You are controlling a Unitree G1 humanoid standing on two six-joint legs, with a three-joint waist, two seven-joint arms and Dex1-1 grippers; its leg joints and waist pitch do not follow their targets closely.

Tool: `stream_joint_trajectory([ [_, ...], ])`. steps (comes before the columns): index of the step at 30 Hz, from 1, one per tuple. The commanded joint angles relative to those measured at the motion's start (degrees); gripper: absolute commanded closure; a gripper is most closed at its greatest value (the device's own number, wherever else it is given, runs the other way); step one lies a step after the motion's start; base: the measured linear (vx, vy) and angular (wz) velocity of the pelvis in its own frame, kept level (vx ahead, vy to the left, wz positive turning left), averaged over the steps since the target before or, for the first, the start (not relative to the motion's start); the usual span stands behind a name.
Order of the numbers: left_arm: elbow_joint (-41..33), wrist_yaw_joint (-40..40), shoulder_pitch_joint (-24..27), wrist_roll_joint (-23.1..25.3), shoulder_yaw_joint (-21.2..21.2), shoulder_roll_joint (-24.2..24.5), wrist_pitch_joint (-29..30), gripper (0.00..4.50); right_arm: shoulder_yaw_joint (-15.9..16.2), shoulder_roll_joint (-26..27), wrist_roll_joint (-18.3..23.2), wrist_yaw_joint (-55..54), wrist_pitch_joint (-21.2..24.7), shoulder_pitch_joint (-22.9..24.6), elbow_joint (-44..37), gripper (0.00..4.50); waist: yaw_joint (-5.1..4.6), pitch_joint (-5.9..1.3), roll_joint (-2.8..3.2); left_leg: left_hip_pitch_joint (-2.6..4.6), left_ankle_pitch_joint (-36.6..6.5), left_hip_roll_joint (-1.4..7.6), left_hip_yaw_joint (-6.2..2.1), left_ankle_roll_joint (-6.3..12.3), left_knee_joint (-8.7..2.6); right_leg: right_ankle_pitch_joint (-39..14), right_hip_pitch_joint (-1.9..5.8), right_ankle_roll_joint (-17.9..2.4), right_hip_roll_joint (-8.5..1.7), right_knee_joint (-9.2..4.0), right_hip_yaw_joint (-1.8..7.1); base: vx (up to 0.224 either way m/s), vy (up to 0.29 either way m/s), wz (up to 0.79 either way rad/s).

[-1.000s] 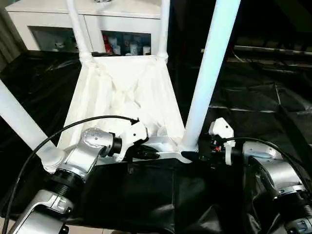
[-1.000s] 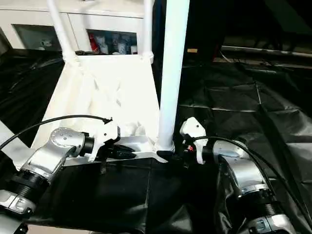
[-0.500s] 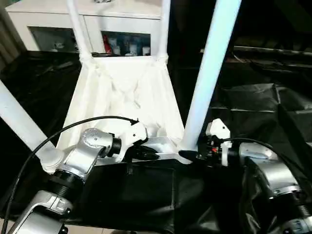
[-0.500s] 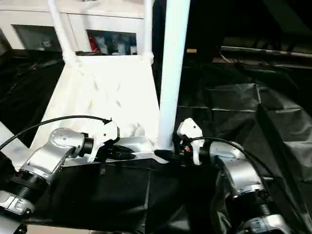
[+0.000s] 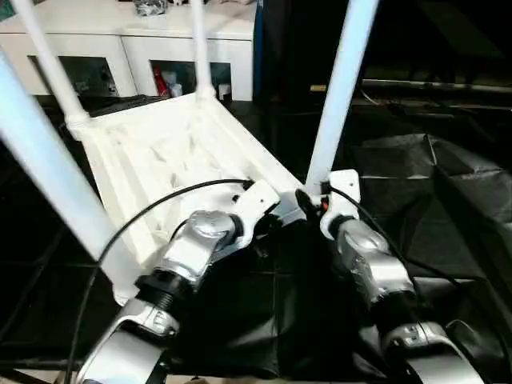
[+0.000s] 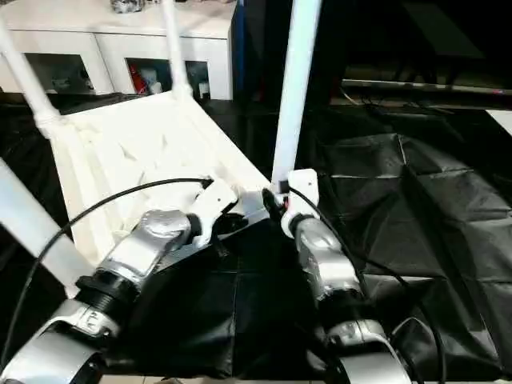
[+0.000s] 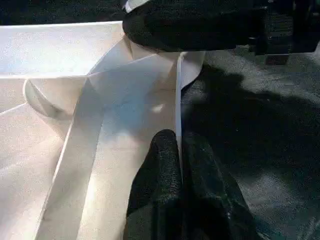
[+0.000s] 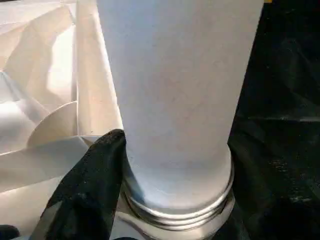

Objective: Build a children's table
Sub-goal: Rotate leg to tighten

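The children's table [image 5: 168,152] is lying upside down on the black-covered work table [image 5: 448,184], its ribbed underside facing up and its four legs pointing upward. The long axis of the rectangular top is running from the near right corner, by the grippers, away toward the far left, where the white cabinet [image 5: 144,40] is standing. The near right leg [image 5: 340,88] is standing close to upright in its corner socket, leaning slightly to the right toward its top. The near left leg [image 5: 56,176] is rising at the left and is tilted leftward in the head views; two further legs [image 5: 200,48] are standing at the far corners.

The left gripper [image 7: 178,150] is being held with its two black fingers [image 7: 160,170] pressed together on the thin near edge wall of the table top, just beside the near right corner. The right gripper [image 5: 308,202] is being held at the base of the near right leg; in the right wrist view one black finger [image 8: 92,185] is lying against the leg just above the threaded collar, the jaws standing fairly wide about the tube.
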Motion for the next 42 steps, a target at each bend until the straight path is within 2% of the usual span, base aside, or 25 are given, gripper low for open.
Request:
stream_joint_trajectory([
  [1,1.23,-0.49,0.8,-0.49,-0.33,-0.65,-1.12,4.5,0.93,-0.14,-1.93,0.2,0.76,0.58,3.82,1.78,0.18,-3.08,-0.25,0.56,-9.21,4.57,-2.56,1.88,-4.19,-7.93,1.76,-12.12,-6.19,-5.12,3.34,0.0,0.0,0.0],
  [3,1.29,-0.67,0.92,-0.32,-0.53,-0.31,-1.83,4.5,1.36,-0.34,-2.31,0.26,0.24,0.15,4.52,1.78,0.05,-2.95,-0.4,0.55,-10.26,4.5,-2.54,2.07,-4.25,-9.03,1.75,-12.41,-6.17,-5.32,3.29,0.0,0.0,0.0],
  [4,1.22,-1.18,1.06,-0.15,-0.83,0.4,-2.57,4.5,0.68,-0.58,-1.22,1.43,-0.77,-0.17,4.54,1.78,0.0,-2.9,-0.44,0.59,-10.75,4.51,-2.51,2.05,-4.28,-9.91,1.74,-12.34,-6.18,-5.44,3.31,0.0,0.0,0.0],
  [5,1.21,-1.69,1.14,-0.01,-1.17,0.97,-3.59,4.5,-0.2,-0.79,-0.31,2.03,-1.44,-0.43,4.42,1.08,0.03,-2.84,-0.37,0.72,-12.13,4.64,-2.61,1.72,-4.38,-12.56,1.64,-11.79,-6.32,-5.71,3.38,0.0,0.0,0.0],
  [7,0.71,-3.5,1.66,-0.66,-0.97,2.02,-4.22,4.5,-1.39,-2.03,1.09,4.95,-2.93,-0.73,3.22,1.08,0.02,-2.85,-0.42,0.72,-12.21,4.68,-2.61,1.62,-4.47,-12.8,1.65,-11.56,-6.2,-5.69,3.37,0.0,0.0,0.0],
  [10,0.68,-4.81,2.1,-0.8,-0.76,3.09,-5.03,4.5,-0.9,-3.89,0.77,7.51,-3.18,-0.79,2.07,0.85,0.18,-2.97,-0.53,0.5,-10.54,4.63,-2.51,2.32,-4.32,-10.99,1.75,-11.81,-6.24,-5.49,3.38,0.0,0.0,0.0],
  [11,0.76,-5.45,2.31,-0.83,-0.74,3.69,-5.61,4.5,-0.66,-4.82,1.14,9.6,-2.85,-0.48,0.84,0.66,0.25,-2.94,-0.78,0.56,-10.45,4.58,-2.4,2.75,-4.25,-10.88,1.69,-11.89,-6.19,-5.57,3.32,0.0,0.0,0.0],
  [14,0.75,-7.95,3.05,-1.22,-0.61,5.73,-7.45,4.5,0.73,-8.58,2.93,19.37,-1.55,1.48,-4.32,0.62,0.59,-3.11,-0.85,0.33,-8.66,4.71,-2.44,3.75,-4.13,-8.67,1.93,-11.8,-6.26,-5.19,3.28,0.0,0.0,0.0],
  [15,0.23,-10.4,3.63,-1.99,-0.53,7.0,-8.96,4.5,2.12,-11.34,4.34,26.46,-0.46,3.39,-8.41,0.62,0.73,-3.03,-0.95,0.1,-7.83,4.65,-2.47,5.03,-4.08,-6.77,2.13,-11.53,-6.09,-5.06,3.16,0.0,0.0,0.0],
  [17,-0.31,-12.12,4.01,-2.58,-0.4,7.86,-9.33,4.5,3.28,-13.37,5.07,30.7,0.48,4.68,-10.91,0.62,0.77,-3.05,-0.97,0.12,-7.82,4.72,-2.46,5.75,-4.01,-6.46,2.04,-11.53,-6.15,-4.98,3.2,0.0,0.0,0.0],
  [18,-0.53,-12.83,4.13,-2.78,-0.33,8.23,-9.23,4.5,3.8,-14.31,5.29,32.37,0.92,5.21,-11.87,0.62,0.83,-2.93,-0.95,0.23,-8.45,4.73,-2.41,5.65,-4.03,-8.19,1.88,-11.55,-6.18,-5.23,3.16,0.0,0.0,0.0],
  [19,-1.4,-15.77,4.6,-3.65,-0.54,9.21,-10.05,4.5,5.14,-16.55,5.21,35.77,1.48,6.23,-13.51,0.62,0.68,-2.85,-1.35,0.14,-8.72,4.69,-2.43,5.59,-4.1,-9.28,1.96,-11.6,-6.22,-5.32,3.11,0.0,0.0,0.0],
  [21,-3.12,-20.75,5.28,-4.51,-1.28,11.38,-11.27,4.5,7.45,-20.61,5.02,42.19,2.29,7.93,-15.85,0.62,0.84,-2.82,-1.28,0.18,-9.4,4.87,-2.55,5.2,-4.1,-11.76,1.94,-11.33,-6.37,-5.43,3.15,0.0,0.0,0.0],
  [23,-4.01,-23.43,5.56,-5.09,-1.51,12.49,-12.26,4.5,7.98,-22.36,5.77,45.68,3.21,8.67,-17.2,0.62,0.88,-2.71,-1.22,0.26,-9.82,4.87,-2.41,5.2,-4.15,-12.35,1.66,-11.68,-6.2,-5.51,3.21,0.0,0.0,0.0],
  [25,-5.25,-25.24,5.69,-6.44,-1.1,13.06,-11.41,4.5,7.87,-23.04,7.17,48.5,4.91,9.04,-18.9,0.62,1.02,-2.8,-1.11,0.25,-9.75,4.91,-2.42,5.05,-4.19,-12.04,1.64,-11.91,-6.13,-5.38,3.15,0.0,0.0,0.0],
  [27,-7.05,-27.49,6.05,-7.83,-1.21,13.61,-10.2,4.5,8.34,-23.44,7.64,50.14,5.72,9.1,-19.75,0.62,1.13,-2.89,-0.94,0.29,-8.62,5.21,-2.49,5.08,-4.29,-8.89,1.64,-12.85,-6.13,-4.91,3.08,0.0,0.0,0.0],
  [30,-8.89,-29.71,6.61,-8.58,-2.07,13.98,-9.74,4.5,9.51,-23.14,6.29,49.61,5.42,8.59,-19.58,0.62,1.57,-3.12,-0.63,0.5,-6.65,5.2,-2.35,5.23,-4.03,-4.57,1.59,-14.22,-6.17,-4.55,3.12,0.0,0.0,0.0],
  [31,-8.99,-29.68,6.64,-8.4,-2.22,13.98,-9.75,4.5,9.68,-23.07,6.06,49.48,5.3,8.53,-19.47,0.62,1.57,-3.12,-0.63,0.5,-6.65,5.2,-2.35,5.23,-4.03,-4.57,1.59,-14.22,-6.17,-4.55,3.12,0.0,0.0,0.0],
  [32,-9.33,-29.62,6.78,-7.91,-2.69,13.94,-9.92,4.5,10.29,-22.91,5.8,49.45,5.44,8.38,-19.42,0.62,1.97,-3.31,-0.6,0.67,-5.52,5.18,-2.17,5.54,-3.79,-1.84,1.46,-14.7,-6.05,-4.29,3.13,0.0,0.0,0.0],
  [34,-9.4,-29.74,6.88,-7.81,-2.9,13.67,-10.1,4.5,10.69,-22.62,5.67,49.87,5.81,8.32,-19.52,0.62,2.12,-3.31,-0.6,0.45,-5.01,5.17,-2.22,5.83,-3.8,-0.41,1.64,-15.02,-6.11,-4.1,3.02,0.0,0.0,0.0],
  [37,-9.37,-29.99,6.91,-7.66,-3.09,13.35,-10.03,4.5,10.66,-22.02,5.1,50.17,6.17,8.26,-19.38,0.62,2.17,-3.25,-0.66,0.4,-5.83,5.16,-2.26,5.59,-3.84,-1.34,1.71,-14.85,-6.18,-4.21,2.96,0.0,0.0,0.0],
  [39,-9.32,-29.9,6.81,-7.54,-3.12,13.11,-9.73,4.5,10.05,-21.23,6.14,50.01,6.94,7.79,-18.7,0.62,2.2,-3.26,-0.73,0.38,-6.12,5.16,-2.32,5.22,-3.86,-2.34,1.82,-14.53,-6.25,-4.25,2.94,0.0,0.0,0.0],
  [42,-9.16,-29.62,6.76,-7.32,-3.12,13.05,-9.69,4.5,9.94,-20.94,6.54,49.83,7.04,7.61,-18.3,0.91,2.21,-3.29,-0.78,0.33,-5.85,5.14,-2.34,5.13,-3.83,-2.25,1.82,-14.47,-6.25,-4.18,2.93,0.0,0.0,0.0],
])
